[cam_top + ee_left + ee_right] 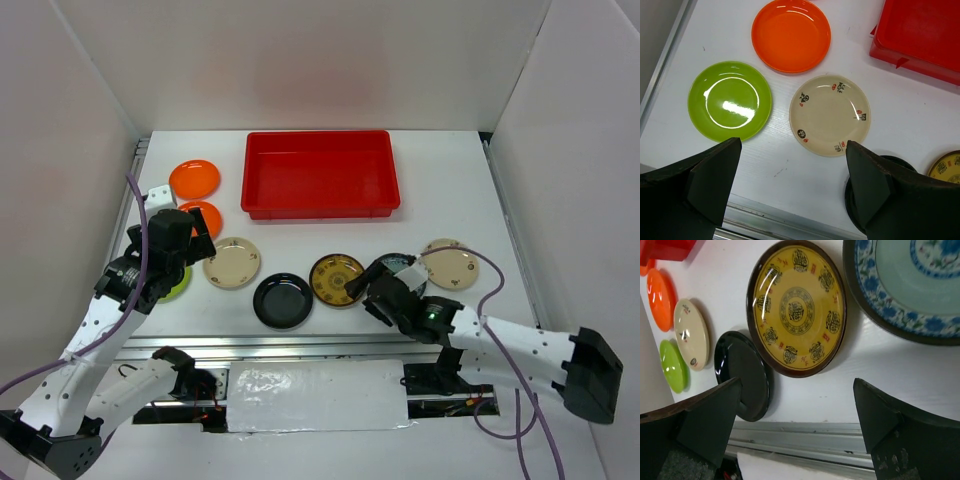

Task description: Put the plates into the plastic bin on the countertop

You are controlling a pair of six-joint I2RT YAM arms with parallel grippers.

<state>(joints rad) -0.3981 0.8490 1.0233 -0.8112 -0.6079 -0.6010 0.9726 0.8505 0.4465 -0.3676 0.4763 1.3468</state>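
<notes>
The bin [320, 172] stands at the far side of the countertop [455, 195]. All plates lie outside it: two orange plates [194, 179] to its left, the others in a row in front of it. The left gripper [792, 145] hovers, fingers spread, above the cream plate [830, 115] front-left of the bin. The right gripper [796, 382], also spread, hovers above the yellow plate [796, 307] in front of the bin.

The white tubular arms [530, 348] are jointed in black, hung with purple cables [499, 282], and tipped with matte black wedge-shaped fingers [715, 175].
</notes>
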